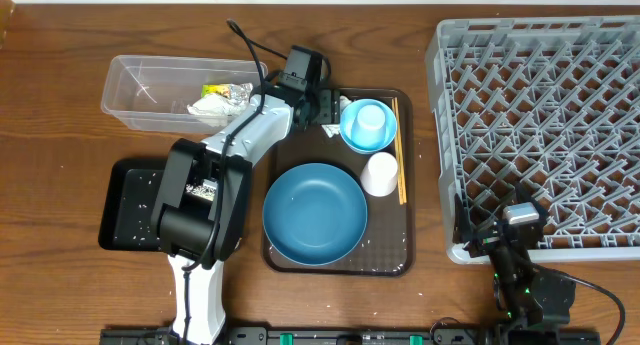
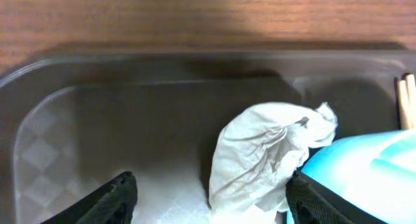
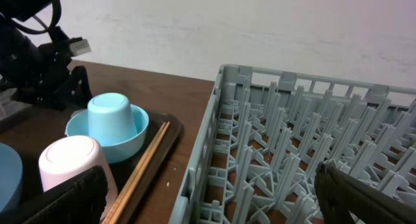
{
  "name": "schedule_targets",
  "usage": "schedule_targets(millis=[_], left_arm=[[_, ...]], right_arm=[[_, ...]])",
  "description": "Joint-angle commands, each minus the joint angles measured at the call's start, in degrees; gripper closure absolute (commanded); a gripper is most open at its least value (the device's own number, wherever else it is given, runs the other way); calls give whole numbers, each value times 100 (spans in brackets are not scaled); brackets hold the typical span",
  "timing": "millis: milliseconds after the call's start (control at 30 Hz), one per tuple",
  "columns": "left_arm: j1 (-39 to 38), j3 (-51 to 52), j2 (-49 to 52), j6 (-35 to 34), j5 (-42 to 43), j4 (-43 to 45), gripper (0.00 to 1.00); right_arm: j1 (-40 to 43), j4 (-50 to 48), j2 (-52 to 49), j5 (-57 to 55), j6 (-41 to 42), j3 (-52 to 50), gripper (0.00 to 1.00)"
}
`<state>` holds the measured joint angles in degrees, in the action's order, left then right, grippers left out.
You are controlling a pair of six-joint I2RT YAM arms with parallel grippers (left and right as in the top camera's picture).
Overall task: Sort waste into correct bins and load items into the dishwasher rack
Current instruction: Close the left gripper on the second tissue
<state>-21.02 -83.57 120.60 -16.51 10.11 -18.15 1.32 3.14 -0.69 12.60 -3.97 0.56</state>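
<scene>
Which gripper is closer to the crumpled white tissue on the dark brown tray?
Left. The left gripper has a finger on either side of the crumpled white tissue; the right gripper sits far off by the grey plastic rack.

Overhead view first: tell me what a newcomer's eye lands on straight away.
The big grey dishwasher rack fills the right side, no dishes visible in it. At centre, a brown tray carries a large blue plate, with a light blue cup upside down in a bowl behind it. The left gripper hangs open astride a crumpled white tissue at the middle of the tray's back edge.
</scene>
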Motion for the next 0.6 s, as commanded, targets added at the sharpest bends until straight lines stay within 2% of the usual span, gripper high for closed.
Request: schedule_targets(millis=[0, 167, 300, 500, 567], left_arm=[[4, -98, 83, -11, -42, -190, 28], [4, -98, 83, -11, -22, -592, 33], [4, -98, 83, -9, 131, -824, 43], [4, -98, 83, -11, 404, -772, 43], [4, -98, 83, -11, 407, -754, 49]], right_arm=[[52, 2, 28, -13, 70, -24, 1], [52, 2, 28, -13, 70, -24, 1], [52, 2, 28, -13, 70, -24, 1], [52, 2, 28, -13, 70, -24, 1], [52, 2, 28, -13, 70, -24, 1]])
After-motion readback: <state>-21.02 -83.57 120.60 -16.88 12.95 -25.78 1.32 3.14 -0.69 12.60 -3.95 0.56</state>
